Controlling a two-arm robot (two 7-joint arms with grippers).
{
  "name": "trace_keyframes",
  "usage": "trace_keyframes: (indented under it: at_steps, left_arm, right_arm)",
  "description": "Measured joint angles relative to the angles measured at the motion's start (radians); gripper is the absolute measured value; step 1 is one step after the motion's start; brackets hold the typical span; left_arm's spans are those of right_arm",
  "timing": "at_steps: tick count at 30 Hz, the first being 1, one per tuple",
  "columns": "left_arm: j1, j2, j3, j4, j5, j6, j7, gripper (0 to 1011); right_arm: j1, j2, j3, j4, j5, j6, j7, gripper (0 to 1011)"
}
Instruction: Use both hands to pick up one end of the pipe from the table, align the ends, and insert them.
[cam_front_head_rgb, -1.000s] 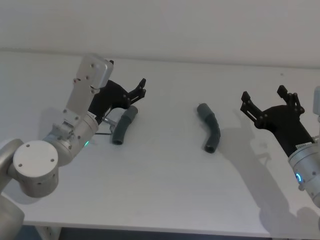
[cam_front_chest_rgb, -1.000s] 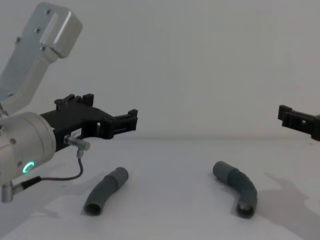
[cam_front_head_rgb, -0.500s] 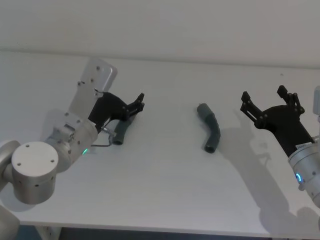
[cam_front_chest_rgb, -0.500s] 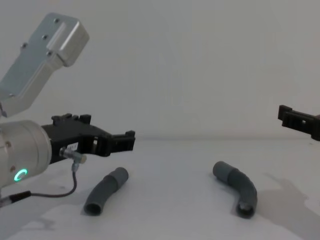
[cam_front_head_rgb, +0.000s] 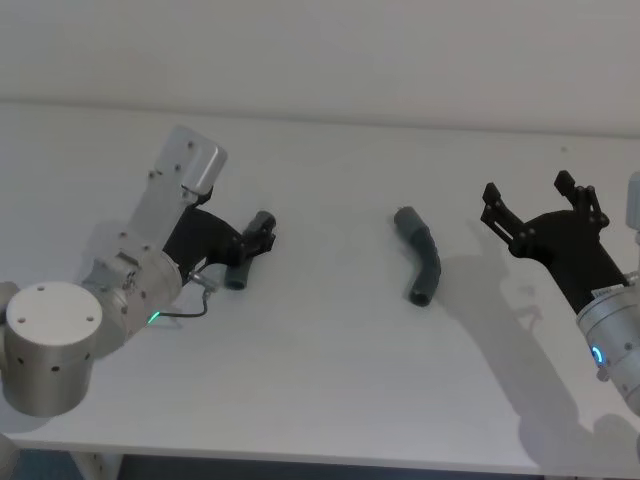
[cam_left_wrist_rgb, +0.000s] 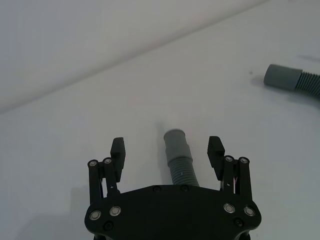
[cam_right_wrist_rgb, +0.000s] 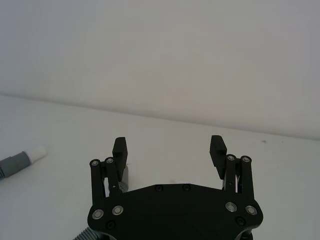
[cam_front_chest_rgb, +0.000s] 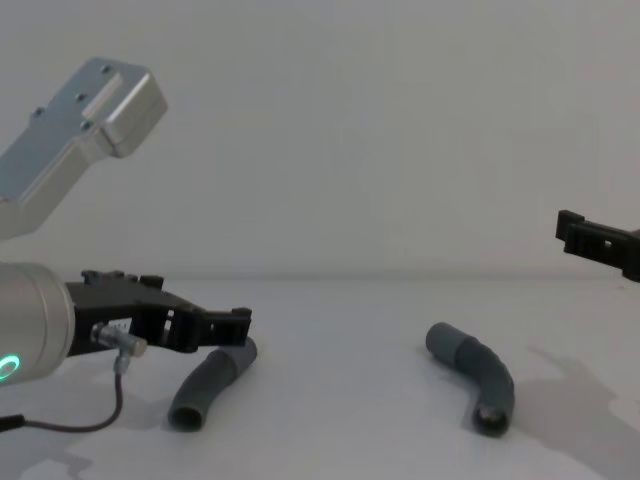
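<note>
The jaws of the left gripper (cam_front_head_rgb: 258, 238) stand wide, one on each side of the far cuff of the left hose piece (cam_front_head_rgb: 238, 272). In the left wrist view a strip of bare table shows between each jaw and the cuff, so they straddle it without touching. In the chest view this gripper sits low, with its jaws just above the table (cam_front_head_rgb: 320, 400) and just over that cuff. The piece lies on the left half of the table, about midway between the far and near edges. It runs from the cuff between the jaws back toward the near left corner. Its ribbed middle passes under the gripper's black body, and its near end shows beside the silver arm.

The jaws of the right gripper (cam_front_head_rgb: 535, 192) are also wide and hold nothing. This gripper hangs above the table near the right edge, well clear of the surface, and points toward the far edge. It is well apart from both pieces.

The right hose piece (cam_front_head_rgb: 425, 258) lies flat on the table a little right of the middle, between the two grippers and touched by neither. It is bent, with one end toward the far edge. The other end, a dark open mouth in the chest view, points toward the near edge. In the right wrist view a grey cuff ending in a white tip (cam_right_wrist_rgb: 38, 151) lies on the table off to the side of those jaws.
</note>
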Motion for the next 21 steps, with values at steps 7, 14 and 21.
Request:
trace_keyframes:
  at_steps: [7, 14, 21]
  left_arm:
    - [-0.013, -0.009, -0.007, 0.028, -0.015, 0.033, -0.020, 1002]
    - [-0.037, -0.017, -0.008, 0.064, -0.022, 0.052, -0.044, 1002]
    - [-0.061, -0.021, -0.004, 0.093, -0.026, 0.077, -0.069, 1002]
  right_arm:
    - [0.000, 0.000, 0.000, 0.000, 0.000, 0.000, 0.000, 1002]
    - [0.000, 0.000, 0.000, 0.000, 0.000, 0.000, 0.000, 1002]
    - [0.000, 0.000, 0.000, 0.000, 0.000, 0.000, 0.000, 1002]
